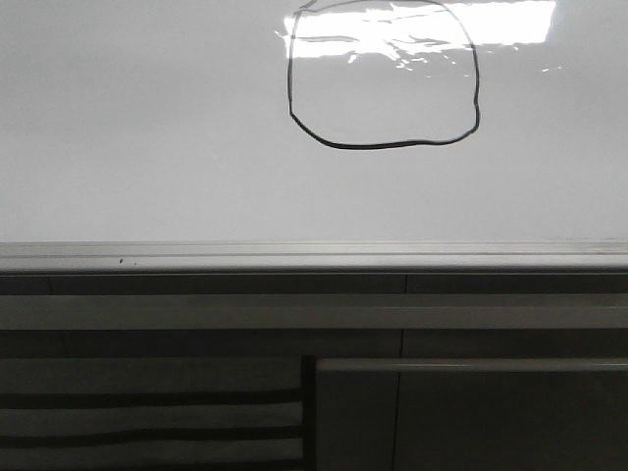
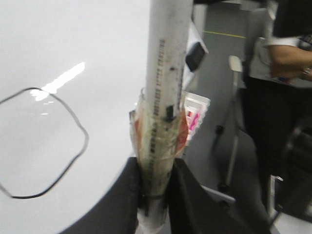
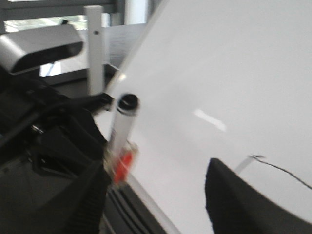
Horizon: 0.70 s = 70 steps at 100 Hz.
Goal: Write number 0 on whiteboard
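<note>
Filling most of the front view, the whiteboard (image 1: pixel 147 128) is a glossy white flat sheet with a bright patch of glare near its upper edge. On it sits the number 0 (image 1: pixel 383 145), a thin black hand-drawn loop with a rounded-square outline, slightly wobbly along its right side; the glare falls across the loop's upper part. Below the loop, well apart from it, runs the board's silver-grey aluminium frame (image 1: pixel 314 257), a smooth ribbed strip, and under that lie dark grey slatted panels (image 1: pixel 147 412).

In the left wrist view the left claw (image 2: pixel 155 192) pinches a white marker pen (image 2: pixel 165 73) between its black fingers (image 2: pixel 127 200). The pen's cylindrical barrel is scuffed and is wrapped near the grip in crinkled clear tape with red beneath. The loop lies just beside the pen, on the shiny board.

In the right wrist view the right claw (image 3: pixel 156 195) stands spread, its dark fingers (image 3: pixel 234 195) apart, holding nothing, close to the board's smooth surface. A fragment of the black line shows beside one finger.
</note>
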Each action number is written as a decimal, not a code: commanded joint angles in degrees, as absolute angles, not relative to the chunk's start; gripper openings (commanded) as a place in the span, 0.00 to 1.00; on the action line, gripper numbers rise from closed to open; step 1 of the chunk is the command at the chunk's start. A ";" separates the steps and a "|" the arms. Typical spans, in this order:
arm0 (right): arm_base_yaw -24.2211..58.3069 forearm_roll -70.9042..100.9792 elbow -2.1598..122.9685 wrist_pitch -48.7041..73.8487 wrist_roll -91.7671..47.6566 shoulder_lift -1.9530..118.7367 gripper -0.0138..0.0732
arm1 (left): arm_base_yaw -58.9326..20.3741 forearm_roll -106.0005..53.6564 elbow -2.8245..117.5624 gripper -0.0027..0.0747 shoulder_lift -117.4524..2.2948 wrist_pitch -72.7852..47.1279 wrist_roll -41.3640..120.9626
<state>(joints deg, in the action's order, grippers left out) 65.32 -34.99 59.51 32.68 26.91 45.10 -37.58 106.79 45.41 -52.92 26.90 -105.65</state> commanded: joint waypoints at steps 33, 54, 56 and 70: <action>65.18 -41.98 52.95 60.68 38.69 29.91 0.11 | -37.57 106.25 47.44 0.01 -56.90 0.00 -112.71; 65.18 -42.74 45.14 62.69 42.57 27.49 0.11 | -37.57 106.40 47.58 0.01 -62.12 -3.50 -113.79; 65.18 -42.74 44.95 62.30 42.70 27.49 0.11 | -37.57 106.40 47.58 0.01 -62.45 -3.50 -113.79; 65.18 -43.17 44.98 59.56 42.98 27.49 0.11 | -37.57 106.40 47.65 0.01 -65.59 -7.34 -118.86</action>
<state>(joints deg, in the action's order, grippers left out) 65.32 -39.30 43.69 64.29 42.58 27.34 -37.58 105.56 45.41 -65.05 -2.75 -115.08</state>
